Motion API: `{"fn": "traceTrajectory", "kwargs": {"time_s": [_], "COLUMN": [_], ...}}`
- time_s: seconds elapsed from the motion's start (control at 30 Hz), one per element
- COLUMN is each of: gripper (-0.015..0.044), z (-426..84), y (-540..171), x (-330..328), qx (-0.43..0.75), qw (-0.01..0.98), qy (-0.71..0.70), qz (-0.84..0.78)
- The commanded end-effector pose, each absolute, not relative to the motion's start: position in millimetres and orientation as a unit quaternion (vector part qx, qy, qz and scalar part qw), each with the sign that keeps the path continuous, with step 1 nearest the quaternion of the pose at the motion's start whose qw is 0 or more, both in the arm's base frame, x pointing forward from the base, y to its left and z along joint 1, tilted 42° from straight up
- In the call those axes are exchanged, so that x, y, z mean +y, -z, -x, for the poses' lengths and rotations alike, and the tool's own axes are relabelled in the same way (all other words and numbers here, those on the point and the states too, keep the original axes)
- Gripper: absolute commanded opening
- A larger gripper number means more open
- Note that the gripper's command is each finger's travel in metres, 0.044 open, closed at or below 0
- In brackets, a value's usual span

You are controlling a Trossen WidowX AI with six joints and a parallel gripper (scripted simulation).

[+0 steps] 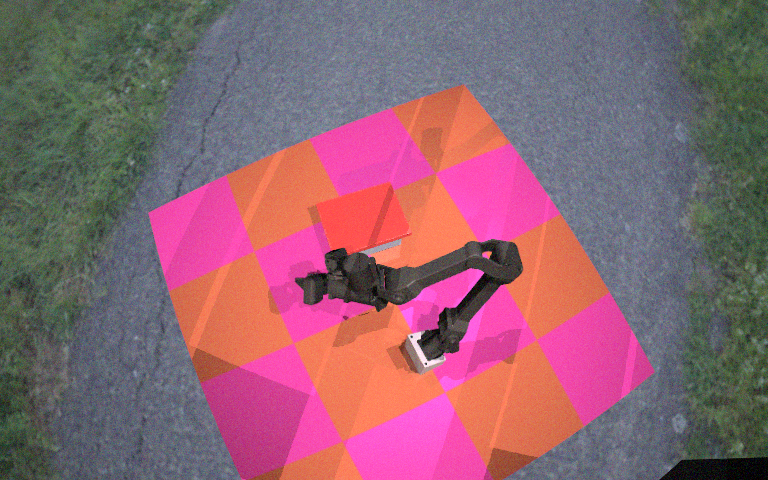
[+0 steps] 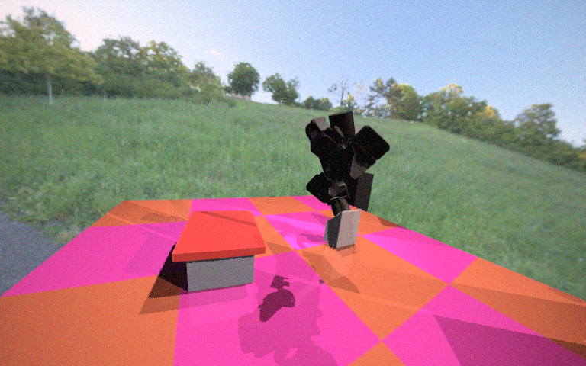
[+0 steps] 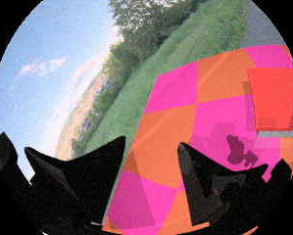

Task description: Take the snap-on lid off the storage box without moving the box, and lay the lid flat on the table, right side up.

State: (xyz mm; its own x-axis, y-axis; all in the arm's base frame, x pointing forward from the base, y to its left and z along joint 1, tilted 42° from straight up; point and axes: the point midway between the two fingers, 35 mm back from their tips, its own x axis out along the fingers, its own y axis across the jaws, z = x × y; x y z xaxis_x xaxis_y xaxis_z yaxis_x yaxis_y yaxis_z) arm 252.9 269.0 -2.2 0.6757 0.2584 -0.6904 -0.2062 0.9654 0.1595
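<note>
The red lid lies flat on the grey storage box and overhangs its walls. The box stands upright on the table. My gripper is partly open, with nothing between its fingers. It is up in the air, clear of the lid. In the top view it appears just below the lid's lower left corner; in the exterior view it appears high to the right of the box. The inside of the box is hidden.
The table has pink and orange squares. The arm's pale base block stands on it, apart from the box. The folded arm reaches from there, and its shadows fall across the squares.
</note>
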Motion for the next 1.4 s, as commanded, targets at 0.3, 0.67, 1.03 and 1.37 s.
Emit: {"fn": "traceTrajectory", "kwargs": {"time_s": [0.3,0.67,1.03,1.37], "gripper": [0.0235,0.0235,0.0235,0.0235], "z": [-280,-277,-277,-283], "y": [-66,-82,-43,-39], "x": [108,82,44,42], "qx": [0.159,0.087,0.082,0.085], "qw": [0.873,0.846,0.845,0.844], "qy": [0.293,0.336,0.339,0.34], "qz": [-0.357,-0.404,-0.406,-0.406]}}
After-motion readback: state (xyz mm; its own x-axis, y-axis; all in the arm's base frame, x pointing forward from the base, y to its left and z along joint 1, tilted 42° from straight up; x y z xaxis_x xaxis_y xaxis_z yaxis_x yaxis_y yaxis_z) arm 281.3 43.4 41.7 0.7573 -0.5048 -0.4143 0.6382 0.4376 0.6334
